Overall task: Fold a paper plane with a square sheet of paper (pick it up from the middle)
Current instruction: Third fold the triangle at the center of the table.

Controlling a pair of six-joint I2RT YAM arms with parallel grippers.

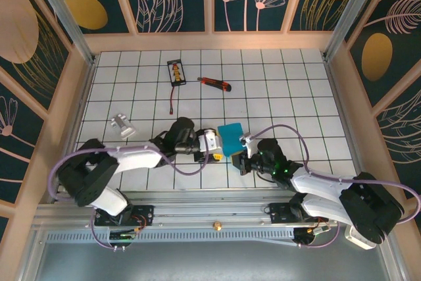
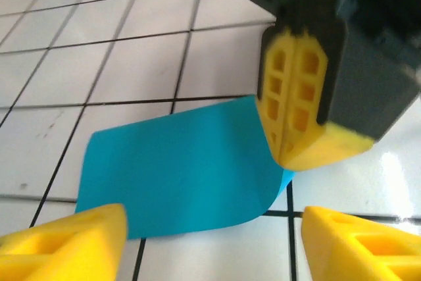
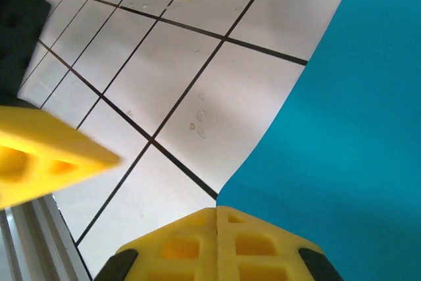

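The square sheet of paper (image 1: 230,137) lies close to the near edge of the bench (image 1: 296,83), about midway between its left and right edges. Most of it rests flat on the tiles, but the end toward the right arm curls up off the surface. That lifted end runs into the right gripper (image 3: 217,225), whose jaws are pressed together on the paper's edge. I'd say it has the sheet pinched there rather than at the middle. The left gripper (image 2: 214,225) hovers at the sheet's left side with its jaws spread wide, holding nothing.

I judge the folding barely begun. There is no pointed nose and no centre crease that I can make out, just a plain blue patch. Whether it has already been doubled over once I cannot tell. The nose and wing folds all look left to do.

Farther out, a red-and-black utility knife (image 1: 215,83) lies toward the far edge, with a small black card (image 1: 175,72) just left of it. A small white metal piece (image 1: 122,123) sits nearer the left edge. None of these is a container, and each lies bare on the tiles.
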